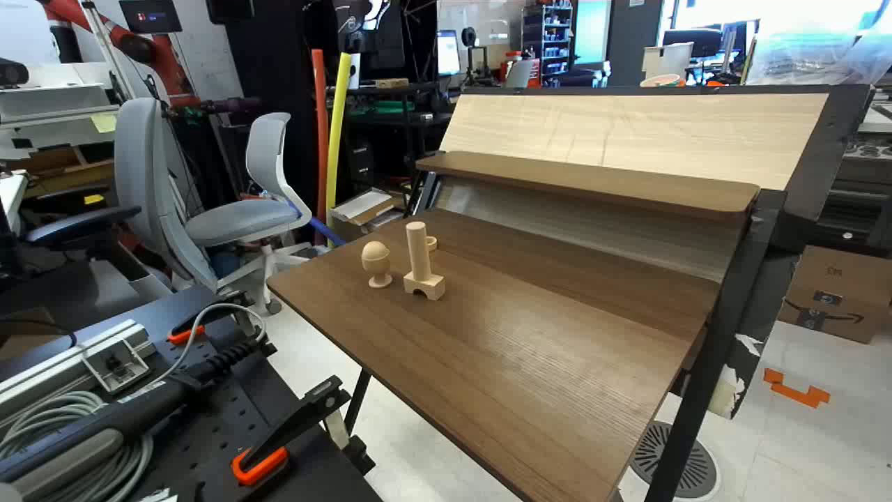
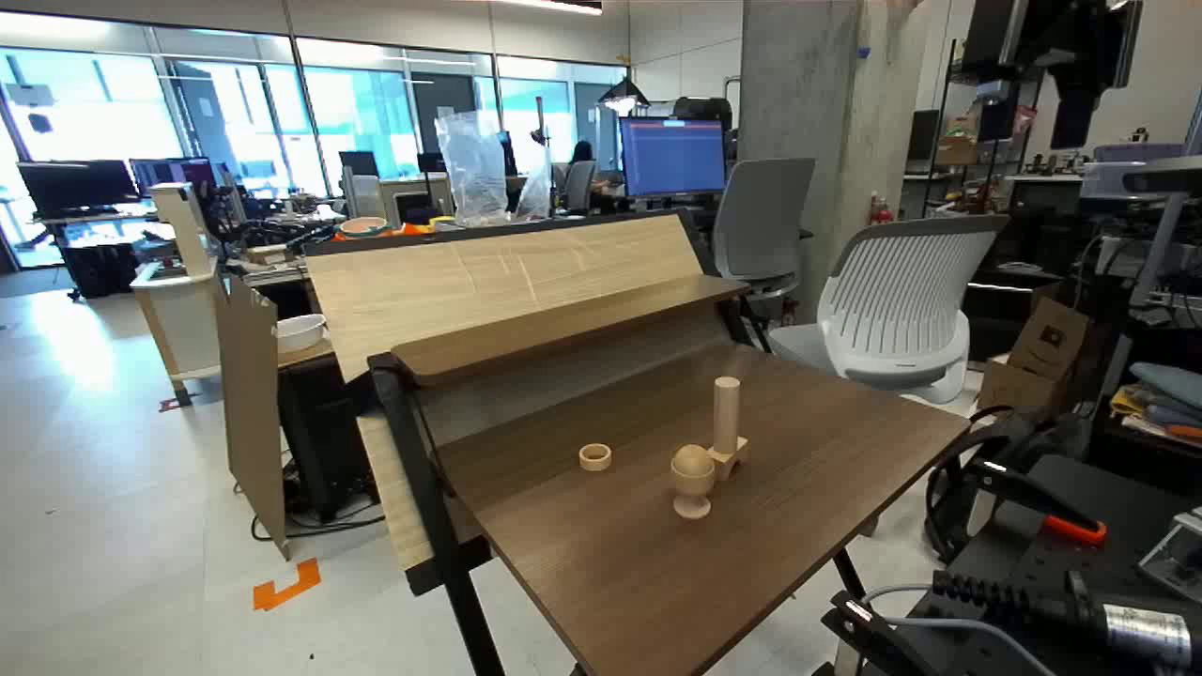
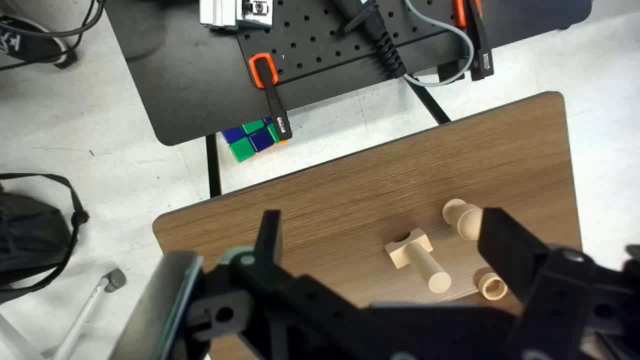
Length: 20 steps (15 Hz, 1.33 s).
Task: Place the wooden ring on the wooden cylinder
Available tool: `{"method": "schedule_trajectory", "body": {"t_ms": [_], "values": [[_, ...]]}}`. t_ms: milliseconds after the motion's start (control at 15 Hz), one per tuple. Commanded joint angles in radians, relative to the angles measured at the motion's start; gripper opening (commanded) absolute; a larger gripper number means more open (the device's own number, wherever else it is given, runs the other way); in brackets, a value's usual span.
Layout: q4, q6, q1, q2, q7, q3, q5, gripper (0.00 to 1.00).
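The wooden cylinder is a slim light-tan peg on a blocky arched foot. It stands upright on the brown table in both exterior views (image 1: 419,254) (image 2: 726,418) and in the wrist view (image 3: 424,264). The small wooden ring lies flat on the table, apart from the cylinder, in both exterior views (image 1: 433,244) (image 2: 595,464); the cylinder partly hides it in an exterior view. In the wrist view the ring (image 3: 483,284) is beside the right finger. My gripper (image 3: 382,212) is wide open and empty, high above the table, with the cylinder showing between its fingers.
A rounded wooden cup-and-ball piece (image 1: 377,263) (image 2: 693,477) (image 3: 457,217) stands close to the cylinder. A raised shelf (image 1: 592,183) runs along the table's (image 1: 529,369) back. A black bench (image 3: 200,85) with clamps and cables stands beside the table.
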<state>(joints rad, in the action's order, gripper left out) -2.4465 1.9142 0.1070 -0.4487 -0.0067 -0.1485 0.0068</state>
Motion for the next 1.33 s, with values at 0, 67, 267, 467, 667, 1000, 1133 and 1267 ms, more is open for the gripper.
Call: {"method": "schedule_trajectory", "body": {"t_ms": [0,67,267,467,667,1000,1133,1267], "values": [[0.002,-0.002,0.009,0.001,-0.004,0.008,0.004,1.00],[0.002,-0.002,0.009,0.001,-0.004,0.008,0.004,1.00],[0.002,-0.002,0.009,0.001,-0.004,0.008,0.004,1.00],[-0.001,0.023,0.004,0.009,0.005,0.009,0.024,1.00],[0.019,0.104,-0.031,0.062,0.024,0.017,0.134,1.00],[0.113,0.273,-0.085,0.256,0.092,0.077,0.268,1.00],[0.172,0.286,-0.094,0.343,0.096,0.100,0.233,1.00],[0.248,0.271,-0.096,0.437,0.126,0.121,0.200,1.00]]}}
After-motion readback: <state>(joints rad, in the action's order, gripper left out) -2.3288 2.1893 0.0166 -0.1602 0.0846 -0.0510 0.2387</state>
